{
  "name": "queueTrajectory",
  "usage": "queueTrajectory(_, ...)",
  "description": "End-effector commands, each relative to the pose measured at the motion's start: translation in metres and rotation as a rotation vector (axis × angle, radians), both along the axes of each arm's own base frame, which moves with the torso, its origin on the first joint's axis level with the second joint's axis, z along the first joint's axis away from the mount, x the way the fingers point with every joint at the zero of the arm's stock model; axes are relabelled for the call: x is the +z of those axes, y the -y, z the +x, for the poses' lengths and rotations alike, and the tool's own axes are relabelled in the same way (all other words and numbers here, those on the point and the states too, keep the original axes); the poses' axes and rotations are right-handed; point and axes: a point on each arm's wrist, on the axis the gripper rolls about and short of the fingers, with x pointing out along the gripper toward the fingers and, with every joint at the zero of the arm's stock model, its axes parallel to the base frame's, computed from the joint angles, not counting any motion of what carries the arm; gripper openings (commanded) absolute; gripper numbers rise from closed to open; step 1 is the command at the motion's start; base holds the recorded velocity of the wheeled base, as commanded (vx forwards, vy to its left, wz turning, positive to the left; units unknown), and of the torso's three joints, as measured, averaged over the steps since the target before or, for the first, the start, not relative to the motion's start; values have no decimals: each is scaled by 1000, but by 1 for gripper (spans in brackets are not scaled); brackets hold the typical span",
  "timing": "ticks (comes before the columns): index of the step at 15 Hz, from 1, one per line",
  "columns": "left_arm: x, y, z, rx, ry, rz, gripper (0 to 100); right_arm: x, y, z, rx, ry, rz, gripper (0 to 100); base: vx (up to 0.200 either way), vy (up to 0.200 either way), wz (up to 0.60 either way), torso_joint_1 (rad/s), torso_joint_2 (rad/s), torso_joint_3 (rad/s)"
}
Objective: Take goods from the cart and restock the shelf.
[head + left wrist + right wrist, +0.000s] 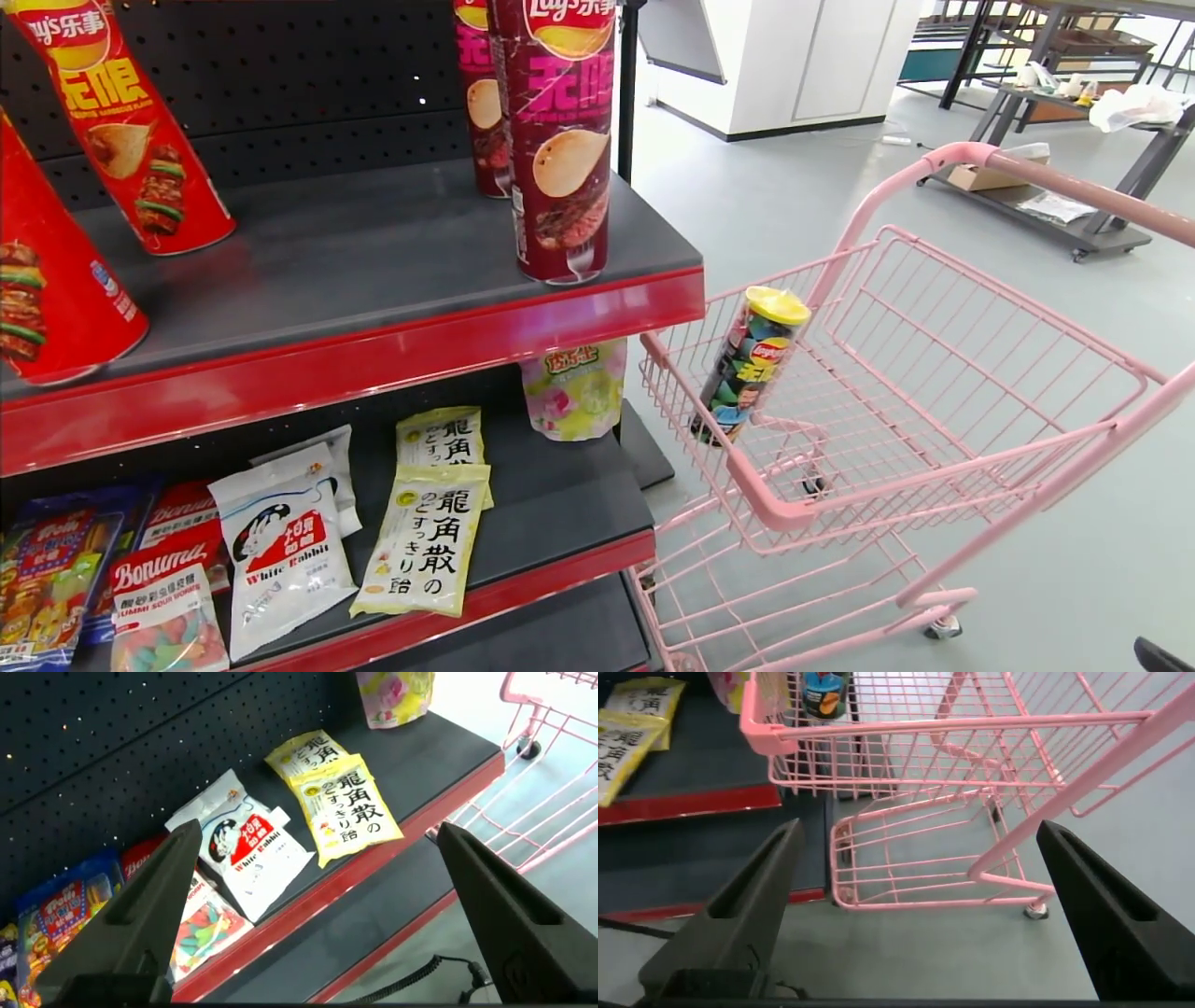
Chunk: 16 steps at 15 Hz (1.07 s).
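Observation:
A pink wire cart (934, 392) stands to the right of the shelf. Inside its basket a chips can with a yellow lid (752, 364) leans upright against the near left corner; its lower part also shows in the right wrist view (825, 693). My left gripper (318, 915) is open, hanging in front of the lower shelf's snack bags. My right gripper (920, 915) is open, low in front of the cart (971, 793), with nothing between its fingers.
The upper shelf (373, 243) carries red chips cans (121, 121) at the left and maroon cans (560, 140) at the right edge. The lower shelf (560, 504) holds flat candy bags (429, 541) and a pouch (574, 387). Open grey floor lies right of the cart.

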Motion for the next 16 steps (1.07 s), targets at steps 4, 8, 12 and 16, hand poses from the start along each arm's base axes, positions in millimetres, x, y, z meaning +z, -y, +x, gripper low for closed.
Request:
queueTrajectory(4,1,1,2,1,-12,-7,100,11,-10,32,7,-109,36,100,0,0,0,0,0,0)
queueTrajectory(8,1,1,2,-6,-13,-10,100,20,-23,79,16,-86,86,100,0,0,0,0,0,0)
queueTrajectory(12,2,2,1,-60,-23,-52,100,18,-44,153,59,-74,121,100,0,0,0,0,0,0)
queueTrajectory(16,3,2,2,-61,-28,-54,100,7,-60,212,97,-150,147,100,0,0,0,0,0,0)
